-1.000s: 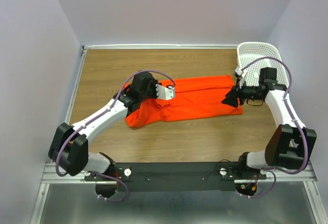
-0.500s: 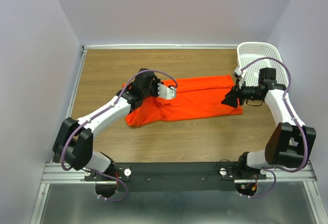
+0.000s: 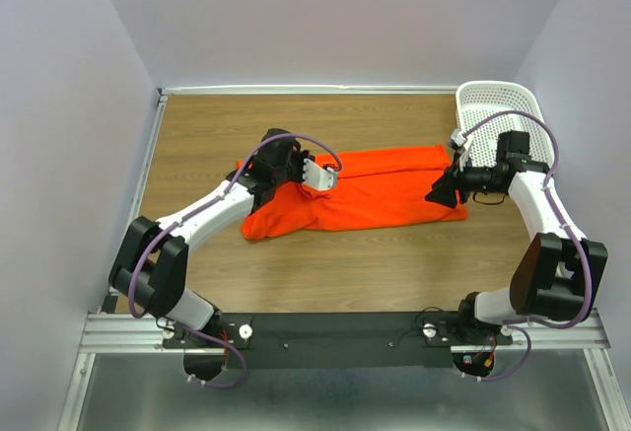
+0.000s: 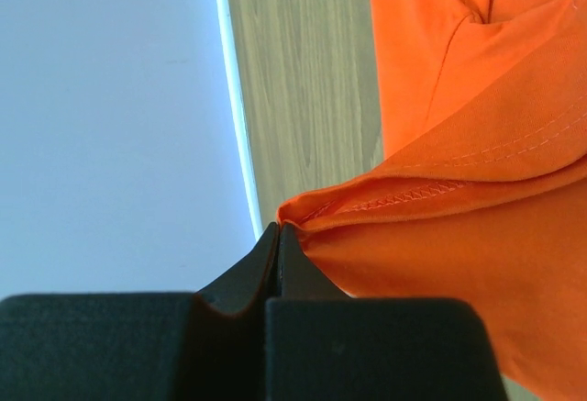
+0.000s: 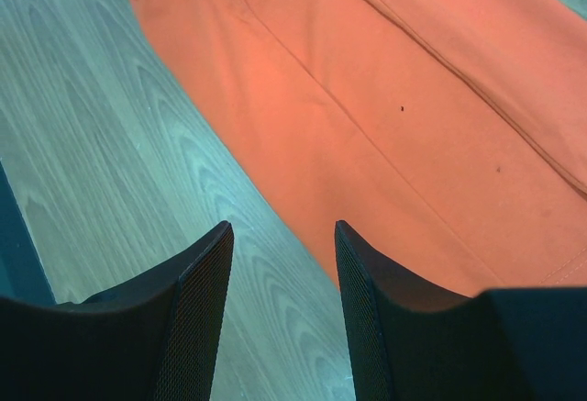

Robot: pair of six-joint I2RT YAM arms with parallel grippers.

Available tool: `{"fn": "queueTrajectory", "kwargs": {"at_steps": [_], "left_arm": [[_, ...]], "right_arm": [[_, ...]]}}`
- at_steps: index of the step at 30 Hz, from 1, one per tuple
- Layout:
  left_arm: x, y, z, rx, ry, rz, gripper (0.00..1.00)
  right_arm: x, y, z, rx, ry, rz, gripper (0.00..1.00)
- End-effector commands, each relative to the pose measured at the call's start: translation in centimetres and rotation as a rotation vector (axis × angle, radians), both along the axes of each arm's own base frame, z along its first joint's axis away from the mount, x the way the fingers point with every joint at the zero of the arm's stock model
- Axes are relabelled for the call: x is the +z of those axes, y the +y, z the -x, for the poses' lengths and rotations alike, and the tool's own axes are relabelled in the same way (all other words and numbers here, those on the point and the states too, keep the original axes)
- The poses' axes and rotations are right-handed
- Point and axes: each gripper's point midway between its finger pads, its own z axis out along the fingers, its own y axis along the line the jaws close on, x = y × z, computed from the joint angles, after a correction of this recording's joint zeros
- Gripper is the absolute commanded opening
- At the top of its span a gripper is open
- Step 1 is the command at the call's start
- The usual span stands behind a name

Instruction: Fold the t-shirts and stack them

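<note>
T-shirt (image 3: 394,194), apparently just one; one basket (image 3: 490,87).

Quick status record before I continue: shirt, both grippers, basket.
t-shirt: orange-red, lying as a long band on the wooden table, layers overlapping
left gripper: shut, pinching a hemmed edge of the t-shirt
right gripper: open, over the t-shirt's right end, gripping nothing
basket: white, perforated, at the table's far right corner, apart from the t-shirt
</note>
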Motion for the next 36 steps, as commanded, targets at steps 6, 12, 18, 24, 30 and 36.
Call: {"fn": "queueTrajectory", "kwargs": {"at_steps": [6, 12, 18, 24, 30, 36], "left_arm": [[0.0, -2.0, -0.6, -0.141, -0.044, -0.014, 0.0], [-0.1, -2.8, -1.0, -0.189, -0.052, -0.029, 0.0], [-0.9, -3.9, -0.4, -0.266, -0.032, -0.03, 0.0], [-1.3, -4.7, -0.2, -0.307, -0.031, -0.037, 0.0], [-1.2, -5.9, 0.0, -0.352, -0.04, -0.043, 0.0], [-0.5, -6.6, 0.2, -0.39, -0.057, -0.032, 0.0]], "right_arm": [[-0.4, 0.3, 0.7, 0.015, 0.03, -0.034, 0.56], [-0.6, 0.3, 0.7, 0.017, 0.034, -0.036, 0.56], [-0.6, 0.3, 0.7, 0.017, 0.036, -0.033, 0.56], [-0.8, 0.3, 0.7, 0.018, 0.045, -0.036, 0.56], [-0.9, 0.3, 0.7, 0.017, 0.047, -0.034, 0.56], [-1.1, 0.2, 0.7, 0.017, 0.055, -0.034, 0.56]]}}
